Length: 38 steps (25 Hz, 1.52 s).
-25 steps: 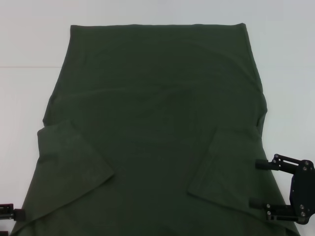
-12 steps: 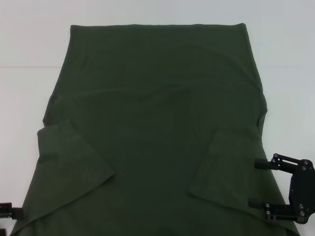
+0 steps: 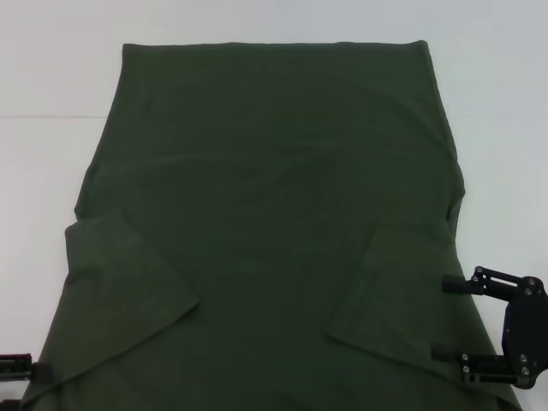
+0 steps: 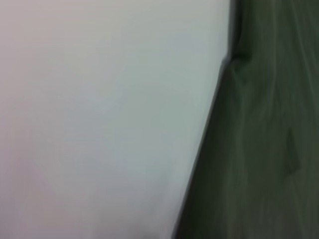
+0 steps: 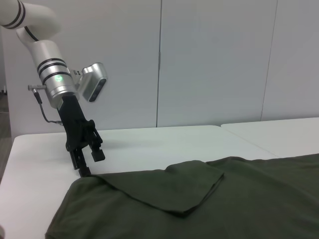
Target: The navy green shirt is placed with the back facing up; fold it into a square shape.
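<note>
The navy green shirt (image 3: 274, 188) lies flat on the white table (image 3: 51, 77), plain side up, with both sleeves folded inward over the body. My right gripper (image 3: 452, 318) hovers open at the shirt's near right edge, its two fingers (image 3: 458, 284) spread wide over the folded right sleeve (image 3: 402, 291). My left gripper (image 3: 13, 385) sits at the near left corner, mostly cut off by the picture's edge. In the right wrist view the left gripper (image 5: 90, 167) stands at the shirt's corner (image 5: 84, 181) with its fingers apart. The left wrist view shows the shirt's edge (image 4: 259, 149) against the table (image 4: 99, 119).
White table surface runs along both sides of the shirt and beyond its far hem (image 3: 274, 44). A table seam (image 3: 43, 116) runs across at the left. Pale wall panels (image 5: 214, 59) stand behind the table.
Almost nothing differs. The right gripper has stayed put, and the left gripper has barely shifted at the near left corner.
</note>
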Each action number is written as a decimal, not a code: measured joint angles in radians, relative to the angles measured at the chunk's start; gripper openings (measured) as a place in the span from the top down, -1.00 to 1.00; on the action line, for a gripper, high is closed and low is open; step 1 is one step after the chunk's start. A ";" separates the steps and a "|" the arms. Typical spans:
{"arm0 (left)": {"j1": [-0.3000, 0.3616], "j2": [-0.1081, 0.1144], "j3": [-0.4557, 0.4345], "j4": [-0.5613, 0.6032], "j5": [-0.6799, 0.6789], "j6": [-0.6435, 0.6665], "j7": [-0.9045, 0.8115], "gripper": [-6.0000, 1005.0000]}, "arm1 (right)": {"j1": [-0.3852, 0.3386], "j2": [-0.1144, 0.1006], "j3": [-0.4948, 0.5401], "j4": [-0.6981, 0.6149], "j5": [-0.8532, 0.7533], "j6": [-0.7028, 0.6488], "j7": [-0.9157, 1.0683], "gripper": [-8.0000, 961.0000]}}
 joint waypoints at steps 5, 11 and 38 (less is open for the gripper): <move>-0.013 -0.010 0.000 -0.008 -0.002 0.003 0.002 -0.68 | 0.002 0.000 0.000 0.000 0.000 -0.001 0.001 -0.76; -0.021 -0.012 0.000 -0.016 -0.005 0.007 0.003 -0.68 | 0.004 0.000 0.000 0.000 0.000 -0.003 0.004 -0.76; -0.056 -0.048 0.065 0.079 0.019 0.023 -0.015 -0.65 | 0.012 0.000 0.006 0.000 0.006 -0.008 0.006 -0.75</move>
